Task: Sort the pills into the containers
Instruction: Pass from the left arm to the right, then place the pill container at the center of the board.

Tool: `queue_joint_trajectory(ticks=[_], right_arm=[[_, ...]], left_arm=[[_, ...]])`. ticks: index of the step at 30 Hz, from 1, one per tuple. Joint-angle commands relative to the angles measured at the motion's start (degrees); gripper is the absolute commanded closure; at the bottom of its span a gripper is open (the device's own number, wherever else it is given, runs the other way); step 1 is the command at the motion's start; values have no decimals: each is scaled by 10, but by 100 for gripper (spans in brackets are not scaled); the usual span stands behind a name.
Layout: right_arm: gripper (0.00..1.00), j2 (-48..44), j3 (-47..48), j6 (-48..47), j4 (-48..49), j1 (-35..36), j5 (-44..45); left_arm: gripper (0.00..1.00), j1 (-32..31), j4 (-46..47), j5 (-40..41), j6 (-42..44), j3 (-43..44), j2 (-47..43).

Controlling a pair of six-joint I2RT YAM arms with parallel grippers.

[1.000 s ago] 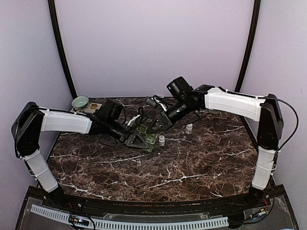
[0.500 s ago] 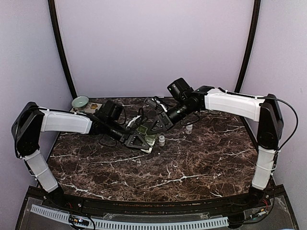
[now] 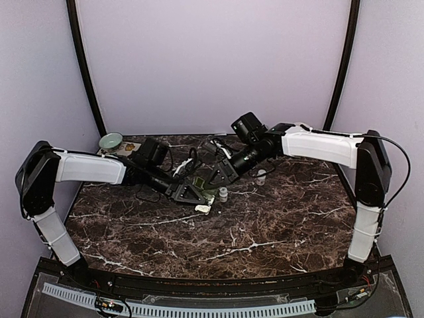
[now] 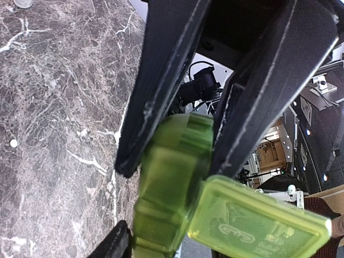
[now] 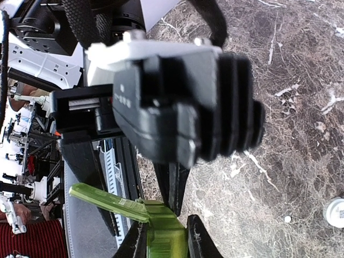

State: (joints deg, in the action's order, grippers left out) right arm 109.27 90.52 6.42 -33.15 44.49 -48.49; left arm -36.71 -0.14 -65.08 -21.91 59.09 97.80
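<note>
Green pill container point(image 4: 166, 215), flip lid point(image 4: 258, 226) open, sits at mid-table between both arms. Right gripper point(image 5: 164, 239): narrow, pinching the container's body. Left gripper point(image 4: 171, 172): fingers straddle the container; cannot tell whether they grip it. Small white vial point(image 3: 224, 193) stands nearby on the marble table point(image 3: 265, 232).

Closed in on three sides by plain pale-lilac walls point(image 3: 212, 66), evenly and softly lit, without hard shadows. At the back corners, two black curved struts point(image 3: 85, 73) rising out of view. Below, a dark brown marble-patterned tabletop point(image 3: 265, 232), veined in white, slightly glossy. Along the near edge, a black rim with a white perforated strip point(image 3: 218, 309). Past the enclosure, in the wrist views, blurred racks and equipment.
</note>
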Motion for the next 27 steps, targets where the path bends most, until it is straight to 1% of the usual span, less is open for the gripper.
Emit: queue_joint_trajectory(ticks=[1,3,4,8,17,22,27], right_arm=[[100,-20,-17,14,22,6,5],[100,-23,-21,17,26,6,7],[100,-25,-24,19,28,6,8],[100,-37,-39,38,46,0,16],[100,-102,-125,140,160,-31,53],[100,-148,-196,205,224,-52,101],[100,-205,-312,301,319,-82,152]], left_arm=[[48,11,18,15,-9,-10,-42],[47,11,25,21,-13,-20,-52],[46,27,28,26,-14,-25,-58],[46,48,41,59,-18,-43,-88],[43,71,78,194,-27,-86,-158],[42,74,100,267,-37,-107,-178],[39,78,123,321,-51,-130,-196]])
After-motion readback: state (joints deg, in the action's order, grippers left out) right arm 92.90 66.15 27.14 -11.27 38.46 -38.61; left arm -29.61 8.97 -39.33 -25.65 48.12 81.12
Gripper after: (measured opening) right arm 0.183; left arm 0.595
